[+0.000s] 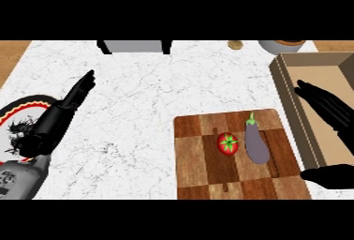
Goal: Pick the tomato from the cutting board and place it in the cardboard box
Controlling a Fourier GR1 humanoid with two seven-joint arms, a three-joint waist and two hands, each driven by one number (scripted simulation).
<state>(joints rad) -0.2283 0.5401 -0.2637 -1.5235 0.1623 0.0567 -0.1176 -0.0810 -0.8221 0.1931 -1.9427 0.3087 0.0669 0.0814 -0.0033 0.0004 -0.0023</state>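
Observation:
A red tomato (pixel 228 143) with a green stem lies near the middle of the wooden cutting board (pixel 207 164). The open cardboard box (pixel 290 89) stands at the right edge of the counter, just beyond the board. My right hand (pixel 330 112) hovers over the box's left wall with fingers straight, thumb (pixel 328 176) spread low beside the board's right edge; it holds nothing. My left hand (pixel 59 117) rests open at the left, fingers pointing up and away, far from the tomato.
A purple eggplant (pixel 254 141) lies on the board right of the tomato. A patterned plate (pixel 17 117) sits at the left edge under my left forearm. A grey appliance (pixel 135 46), a small brown item (pixel 236 45) and a bowl (pixel 282 46) line the back.

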